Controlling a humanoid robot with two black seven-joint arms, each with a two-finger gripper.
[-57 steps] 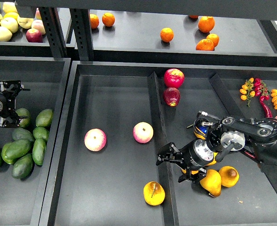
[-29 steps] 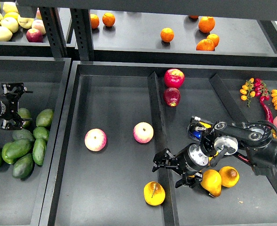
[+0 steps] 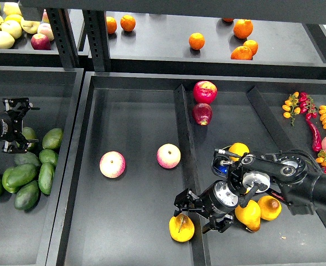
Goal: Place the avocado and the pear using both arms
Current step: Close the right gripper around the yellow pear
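Several green avocados (image 3: 24,176) lie in the left bin. My left gripper (image 3: 17,125) hangs open and empty above the top of that pile. A yellow pear (image 3: 181,228) with a brown blotch lies at the front of the middle tray, against the divider. My right gripper (image 3: 198,213) is open, its fingers (image 3: 182,200) spread just above and right of that pear, not closed on it. More yellow pears (image 3: 248,215) lie right of the divider, partly behind my right wrist.
Two pink-yellow apples (image 3: 112,164) lie in the middle tray (image 3: 135,111). Two red apples (image 3: 205,92) sit by the raised divider (image 3: 183,122). Oranges (image 3: 196,40) and pale apples are on the back shelf. Chillies and small tomatoes (image 3: 309,113) are at far right.
My right gripper has moved forward and left, across the divider, down to the lone pear. My left gripper has shifted slightly and stays open above the avocados.
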